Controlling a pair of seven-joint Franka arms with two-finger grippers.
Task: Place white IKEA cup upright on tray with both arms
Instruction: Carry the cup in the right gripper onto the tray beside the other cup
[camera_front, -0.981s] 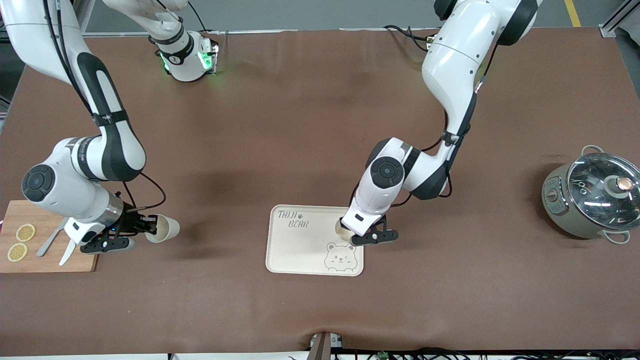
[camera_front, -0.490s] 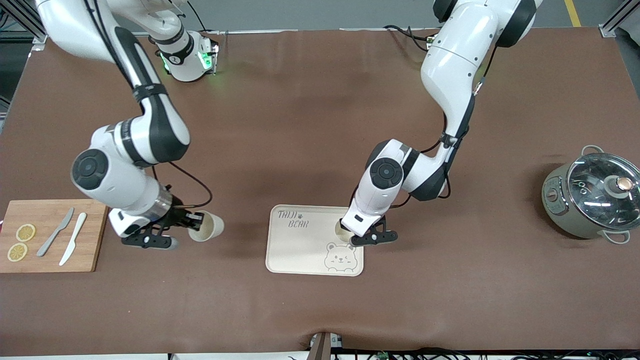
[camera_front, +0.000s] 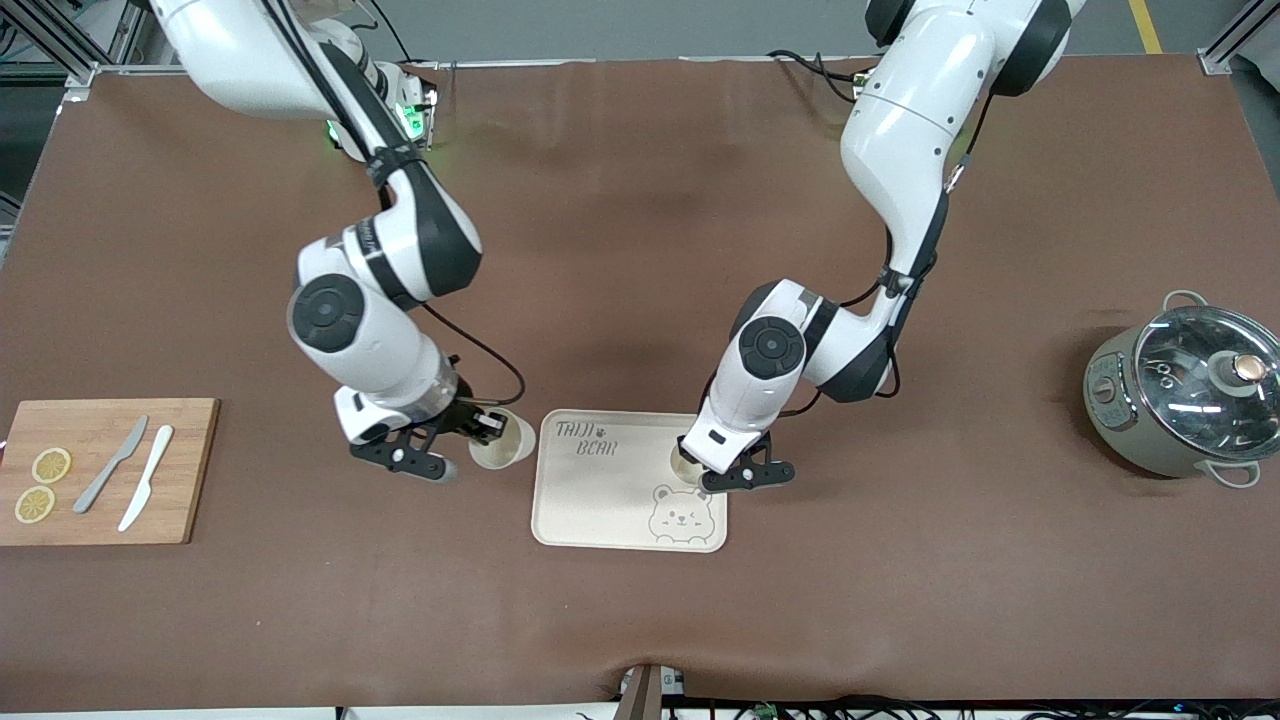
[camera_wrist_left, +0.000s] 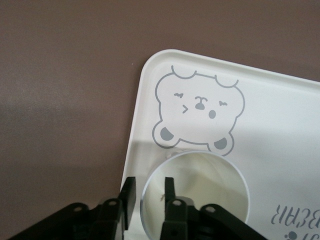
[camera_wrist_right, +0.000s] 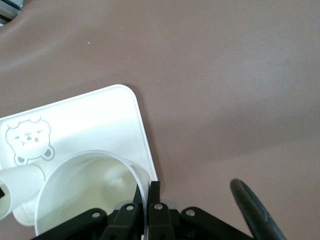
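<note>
The cream tray (camera_front: 600, 500) with the bear face lies mid-table. One white cup (camera_front: 684, 464) stands upright on it beside the bear. My left gripper (camera_front: 702, 470) is at that cup; in the left wrist view (camera_wrist_left: 149, 186) its fingers (camera_wrist_left: 128, 196) straddle the cup's rim (camera_wrist_left: 200, 157) with a gap, open. My right gripper (camera_front: 480, 427) is shut on the rim of a second white cup (camera_front: 502, 442), held slightly tilted over the table just beside the tray's edge toward the right arm's end. The right wrist view shows that cup (camera_wrist_right: 85, 192), the grip (camera_wrist_right: 146, 189) and the tray (camera_wrist_right: 90, 115).
A wooden cutting board (camera_front: 100, 520) with two knives (camera_front: 110, 477) and lemon slices (camera_front: 50, 465) lies at the right arm's end. A grey pot with a glass lid (camera_front: 1185, 400) stands at the left arm's end.
My right arm has carried its cup from beside the cutting board across the table to the tray's edge. The left arm and its cup have not moved.
</note>
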